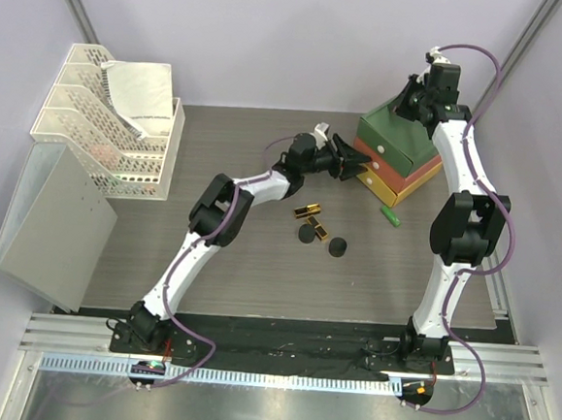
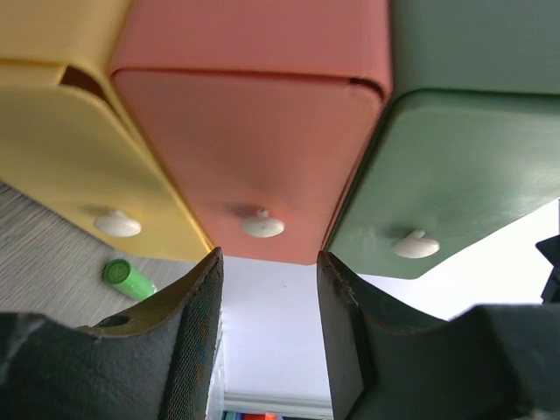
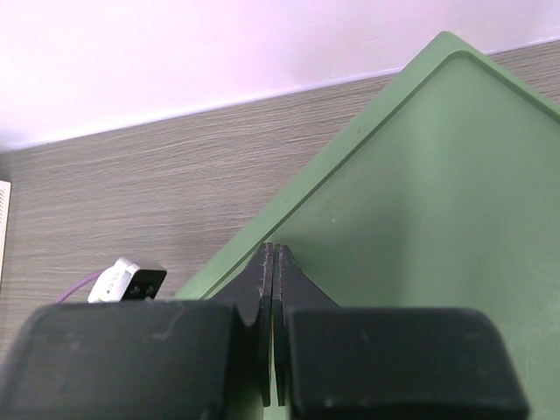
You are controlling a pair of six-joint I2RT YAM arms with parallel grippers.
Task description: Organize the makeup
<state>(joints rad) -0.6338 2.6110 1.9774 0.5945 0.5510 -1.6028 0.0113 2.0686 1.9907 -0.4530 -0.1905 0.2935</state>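
Left gripper point(image 2: 268, 259): jaws moderately parted, nothing between them, tips just short of the stacked plastic drawer box point(image 1: 399, 159) with its green, orange and yellow drawers. In the left wrist view, the gap lined up with the small white knob point(image 2: 262, 226) on the orange middle drawer point(image 2: 254, 149); no contact to be made out.

Right gripper point(image 3: 273, 255): fingers pressed flat together, holding nothing, tips down at the flat green top point(image 3: 420, 192) of the same box, near its edge. Touching it or just above it: cannot tell.

Makeup all out on the grey wood-grain table point(image 1: 238, 265), none of it in either gripper:
- Slim bright green tube point(image 1: 389, 217) lying flat just beside the front of the box, near the yellow bottom drawer point(image 2: 87, 166).
- Nearer the middle of the table, a loose cluster, well apart from the box: first black-gold stick point(image 1: 306, 211) lying flat, second black-gold stick point(image 1: 321, 231) close by.
- First black round compact point(image 1: 306, 234) just beside the second stick, second black round compact point(image 1: 338, 246) a little to the right.

At the far left, a white mesh tray rack point(image 1: 102, 128) with a pale grey panel point(image 1: 52, 216) in front of it.
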